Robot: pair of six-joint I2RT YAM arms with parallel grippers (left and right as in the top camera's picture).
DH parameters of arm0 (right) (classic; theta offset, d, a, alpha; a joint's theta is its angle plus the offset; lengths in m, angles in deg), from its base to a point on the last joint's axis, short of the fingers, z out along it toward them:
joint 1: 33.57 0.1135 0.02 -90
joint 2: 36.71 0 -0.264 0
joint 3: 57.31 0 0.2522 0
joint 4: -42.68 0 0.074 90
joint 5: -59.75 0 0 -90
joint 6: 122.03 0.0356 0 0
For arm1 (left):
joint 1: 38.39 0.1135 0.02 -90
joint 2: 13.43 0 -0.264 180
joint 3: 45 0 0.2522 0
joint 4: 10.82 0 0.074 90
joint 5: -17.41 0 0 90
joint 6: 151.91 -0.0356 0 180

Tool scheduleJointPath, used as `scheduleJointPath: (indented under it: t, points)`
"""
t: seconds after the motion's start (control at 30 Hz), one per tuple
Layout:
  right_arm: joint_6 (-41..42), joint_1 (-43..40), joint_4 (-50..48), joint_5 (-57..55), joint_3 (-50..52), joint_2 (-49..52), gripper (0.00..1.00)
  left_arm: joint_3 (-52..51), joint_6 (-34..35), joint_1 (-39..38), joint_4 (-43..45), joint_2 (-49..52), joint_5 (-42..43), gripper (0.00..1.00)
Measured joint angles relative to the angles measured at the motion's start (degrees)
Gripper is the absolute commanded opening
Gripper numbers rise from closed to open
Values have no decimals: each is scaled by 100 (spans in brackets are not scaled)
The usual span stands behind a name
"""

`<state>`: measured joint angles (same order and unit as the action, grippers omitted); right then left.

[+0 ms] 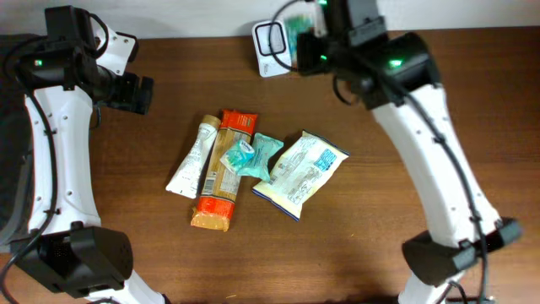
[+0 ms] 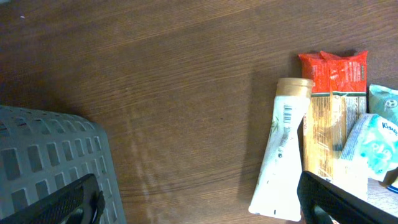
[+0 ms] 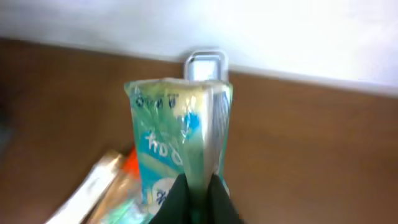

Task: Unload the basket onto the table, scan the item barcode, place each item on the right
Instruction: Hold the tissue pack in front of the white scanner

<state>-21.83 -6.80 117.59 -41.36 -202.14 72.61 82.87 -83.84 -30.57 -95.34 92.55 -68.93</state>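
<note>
Right pincer (image 3: 195, 190) is clamped on the lower edge of a teal packet (image 3: 177, 130), fingers pressed together on the crimped film. It holds the packet upright, clear of the tabletop (image 1: 380, 245), at the far edge just in front of the white scanner (image 1: 270, 38). From the right wrist view the scanner's top shows directly behind the packet's upper seam, so we judge the pick-up done and the presentation step in hand. Whether a read has registered we cannot tell, and no barcode is visible on the face turned toward the wrist camera. Left pincer (image 2: 199, 208) stands wide apart and empty, hovering near the left side of the tabletop between a grey basket (image 2: 50, 155) and the pile. In the pile, mid-tabletop, lie a white tube (image 1: 192, 159), an orange bar (image 1: 224, 173), more teal packets (image 1: 251, 156) and a white-and-blue pouch (image 1: 299, 173), all touching or overlapping. We judge these are not yet scanned. The held packet is glossy, thin plastic, teal with white lettering, with a clear or silvery strip along its right side. It looks slightly puffed and blurred in the wrist view, and we expect it to flex easily, so the code may need turning toward the scanner window.
</note>
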Motion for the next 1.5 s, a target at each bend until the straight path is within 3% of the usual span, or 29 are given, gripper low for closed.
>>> scheduleJointPath:
  t: [0.2,0.37,0.57,0.87,0.97,1.07,1.27,1.37,1.5]
  points:
    - [-2079,308,-3014,-2304,4,1952,4,0,0,0,-7,0,-2,99]
    - [-3650,306,-4594,-2662,9,3239,4,2,0,0,2,0,0,99]
    - [-4227,295,-4756,-2653,9,3641,4,0,0,0,0,0,0,99]
    - [-4297,295,-4789,-2653,9,3641,4,0,0,0,0,0,0,99]
    - [-3980,295,-4774,-2649,9,3639,4,0,0,0,0,0,0,99]
    - [-3383,295,-4166,-2363,11,3499,4,2,0,0,-2,0,0,99]
    - [-1305,-175,-1141,385,24,1604,4,0,0,0,-13,0,2,99]
    - [-846,-1091,361,1600,-37,767,4,0,0,0,-17,0,2,99]
    - [-627,-2400,1853,2129,-63,732,4,0,0,0,-11,0,0,99]
